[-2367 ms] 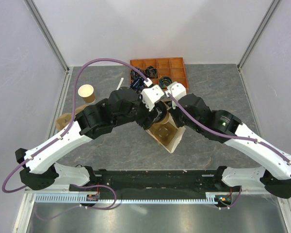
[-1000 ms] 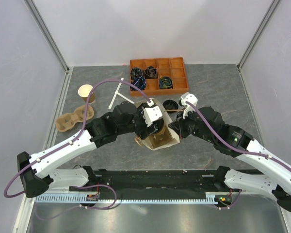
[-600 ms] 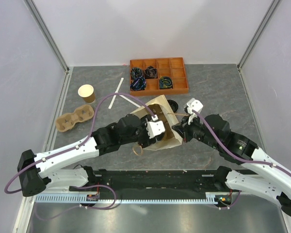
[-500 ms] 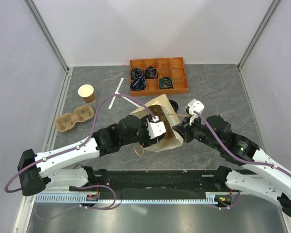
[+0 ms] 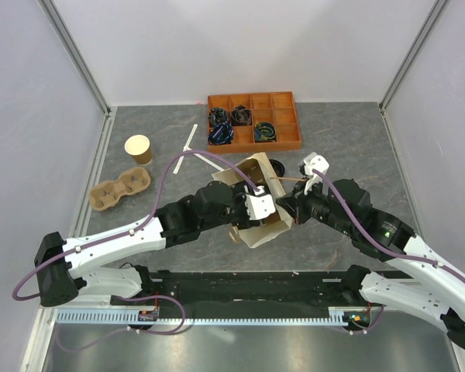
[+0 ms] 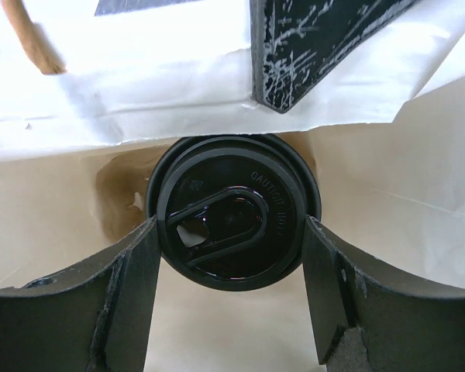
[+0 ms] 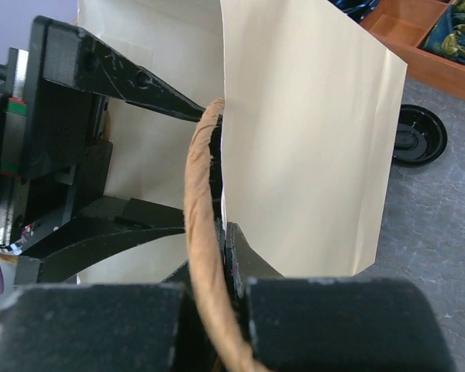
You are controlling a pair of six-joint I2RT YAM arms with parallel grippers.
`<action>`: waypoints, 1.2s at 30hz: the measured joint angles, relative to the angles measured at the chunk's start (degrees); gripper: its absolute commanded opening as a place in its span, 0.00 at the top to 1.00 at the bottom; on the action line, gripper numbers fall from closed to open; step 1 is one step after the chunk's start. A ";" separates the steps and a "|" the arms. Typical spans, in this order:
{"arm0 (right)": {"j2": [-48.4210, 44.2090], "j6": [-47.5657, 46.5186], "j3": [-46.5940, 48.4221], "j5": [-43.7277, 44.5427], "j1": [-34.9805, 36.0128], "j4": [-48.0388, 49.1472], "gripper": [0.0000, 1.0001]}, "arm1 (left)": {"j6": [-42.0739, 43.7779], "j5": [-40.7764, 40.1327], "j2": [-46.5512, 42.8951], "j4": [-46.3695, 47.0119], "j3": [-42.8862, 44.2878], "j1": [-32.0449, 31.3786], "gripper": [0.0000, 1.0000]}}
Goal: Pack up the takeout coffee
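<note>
L gripper [image 6: 231,240] is reaching into the paper bag [image 5: 270,226], its black fingers clamping the takeout coffee [image 6: 234,198] on both sides. The coffee's round, glossy black lid is facing the wrist cam. R gripper [image 7: 217,271] is pinching the bag's rim, jaws closed on it. Bag is matte cream, creased, sitting mid-table. Spare lid [image 7: 418,136], flat black, is lying just beside it. Far: orange tray [image 5: 283,101] w/ compartments. Left: open kraft cup [image 5: 139,147], moulded pulp carrier [image 5: 120,190]. Table [image 5: 349,147] is grey, stone-patterned, w/ white walls [image 5: 240,46] enclosing it.
</note>
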 measured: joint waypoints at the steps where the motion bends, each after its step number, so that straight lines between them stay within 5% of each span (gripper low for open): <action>1: -0.17 0.17 0.00 -0.15 0.00 -0.11 1.00 | 0.17 -0.13 0.09 -0.04 0.00 -0.07 0.74; 23: 3.61 4.24 6.47 -1.38 -6.10 -9.29 1.00 | 0.33 -2.03 5.57 0.07 1.73 -0.17 0.77; 36: 6.47 -7.56 10.05 -20.68 -9.09 -13.90 1.00 | 3.15 5.18 2.97 -2.58 2.12 -0.17 0.81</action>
